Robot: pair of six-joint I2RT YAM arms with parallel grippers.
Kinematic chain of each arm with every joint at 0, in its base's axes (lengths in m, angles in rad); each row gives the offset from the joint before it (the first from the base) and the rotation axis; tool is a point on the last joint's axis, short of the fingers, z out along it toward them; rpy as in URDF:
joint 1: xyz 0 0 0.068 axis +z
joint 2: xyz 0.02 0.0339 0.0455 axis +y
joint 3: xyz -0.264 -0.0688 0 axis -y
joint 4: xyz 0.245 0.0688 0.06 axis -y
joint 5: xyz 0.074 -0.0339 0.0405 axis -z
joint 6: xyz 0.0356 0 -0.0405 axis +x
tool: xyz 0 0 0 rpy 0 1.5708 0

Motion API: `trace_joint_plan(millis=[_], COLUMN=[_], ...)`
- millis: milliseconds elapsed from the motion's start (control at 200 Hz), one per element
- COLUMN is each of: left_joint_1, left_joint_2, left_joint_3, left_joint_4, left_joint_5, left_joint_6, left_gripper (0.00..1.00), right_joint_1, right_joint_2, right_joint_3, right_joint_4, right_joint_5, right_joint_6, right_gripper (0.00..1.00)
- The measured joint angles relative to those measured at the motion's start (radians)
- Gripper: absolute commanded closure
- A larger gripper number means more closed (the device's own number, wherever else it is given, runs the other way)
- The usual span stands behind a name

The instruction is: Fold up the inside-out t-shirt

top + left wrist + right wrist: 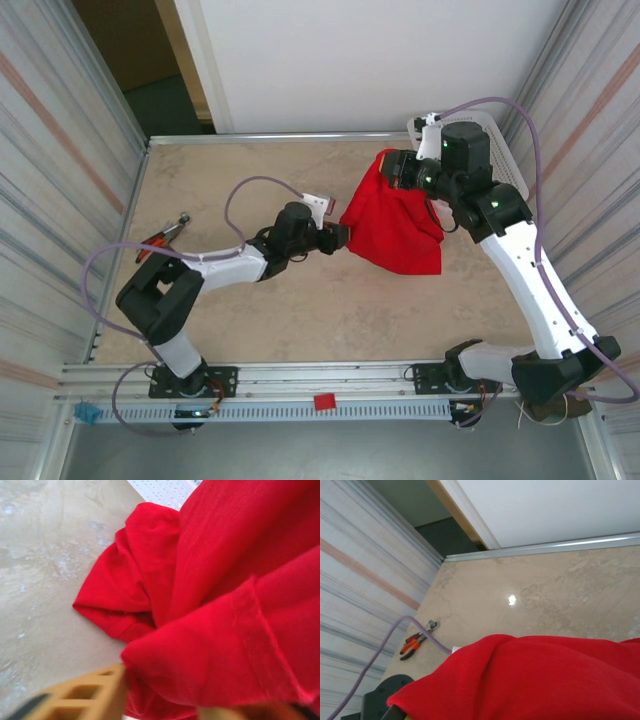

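I work over a beige marbled stone-look tabletop (pixel 300 320). A white perforated plastic basket (pixel 510 160) stands on its far right corner. Just beside the basket, the lower folds of the bright red cloth t-shirt (pixel 400 235) rest on the tabletop. Orange-handled metal pliers (pixel 165 237) lie well left of the basket.

My left arm (pixel 225 265) stretches low, left gripper (pixel 341 238) closing on the shirt's (pixel 398 228) left corner. My right arm (pixel 525 260) bends in above the shirt, right gripper (pixel 392 166) clamped on its top edge.

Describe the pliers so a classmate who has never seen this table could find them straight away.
Take the beige table and go to its left edge, beside the striped wall. The pliers lie there: small, metal-jawed, with orange-red handles, a hard tool far from the soft red t-shirt across the table.
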Motion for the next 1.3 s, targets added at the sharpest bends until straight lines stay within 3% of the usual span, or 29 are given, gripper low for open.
trace_joint_plan(millis=[95,190,321,431,561,807,992,1092,1207,1303], left_joint_1=[0.014,0.039,0.152,0.252,0.266,0.256,0.257,0.300,0.398,0.472], left_joint_2=[-0.007,-0.084,-0.227,-0.315,-0.391,-0.492,-0.475,-0.419,-0.294,-0.127], left_joint_3=[0.023,0.084,0.337,0.628,0.885,0.957,0.957,0.962,0.988,1.069], left_joint_4=[-0.040,-0.191,-0.449,-0.560,-0.649,-0.749,-0.813,-0.841,-0.856,-0.876], left_joint_5=[0.015,-0.017,-0.078,-0.121,-0.130,-0.123,-0.181,-0.201,-0.181,-0.152], left_joint_6=[0.002,0.010,0.044,0.073,0.106,0.112,0.126,0.136,0.130,0.113], left_gripper=[1.00,1.00,1.00,1.00,1.00,1.00,1.00,1.00,1.00,1.00], right_joint_1=[-0.066,-0.189,-0.328,-0.343,-0.340,-0.341,-0.341,-0.341,-0.339,-0.335], right_joint_2=[0.000,0.008,0.060,0.093,0.090,0.028,0.018,0.064,0.211,0.442], right_joint_3=[0.003,0.038,0.206,0.376,0.511,0.551,0.547,0.535,0.554,0.699], right_joint_4=[-0.001,-0.018,-0.042,-0.048,-0.043,-0.044,-0.004,0.036,0.070,0.044], right_joint_5=[-0.012,-0.027,-0.080,-0.129,-0.192,-0.267,-0.311,-0.336,-0.362,-0.374], right_joint_6=[0.000,0.000,0.010,0.019,0.031,0.061,0.107,0.128,0.136,0.141], right_gripper=[1.00,1.00,1.00,1.00,1.00,1.00,1.00,1.00,1.00,1.00])
